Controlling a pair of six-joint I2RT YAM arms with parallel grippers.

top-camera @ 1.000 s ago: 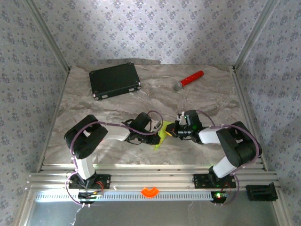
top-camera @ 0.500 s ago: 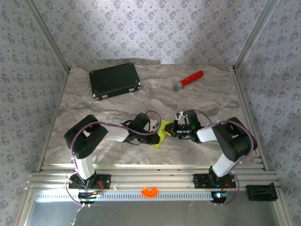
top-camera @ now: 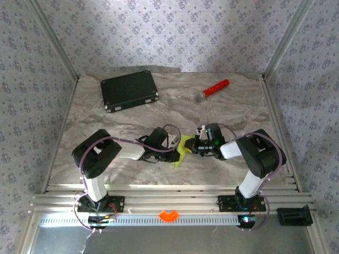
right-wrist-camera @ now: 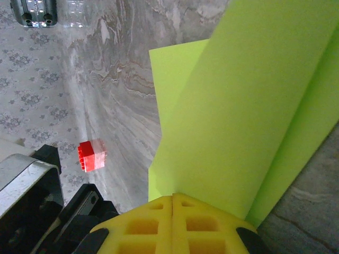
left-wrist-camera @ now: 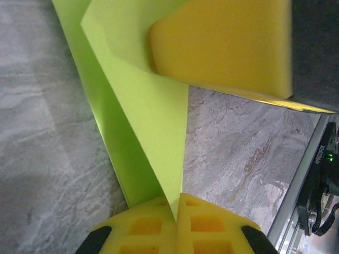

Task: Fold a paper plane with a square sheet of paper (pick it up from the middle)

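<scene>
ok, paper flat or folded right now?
Folded: the paper shows overlapping flaps and creases, pinched by the shut left gripper, with the shut right gripper resting on it.

we see both arms bent low over the surface (top-camera: 238, 106), the left arm (top-camera: 98, 156) and the right arm (top-camera: 259, 153) each with the elbow out to its own side and the forearm reaching in towards the middle. the left hand (top-camera: 170, 144) and the right hand (top-camera: 197, 146) face each other, tips close. in the wrist views, the left hand's pads (left-wrist-camera: 153, 225) meet with no gap, nipping the folded sheet of paper (left-wrist-camera: 153, 106) at its point, and the right hand's pads (right-wrist-camera: 148, 225) rest shut on top of it.
</scene>
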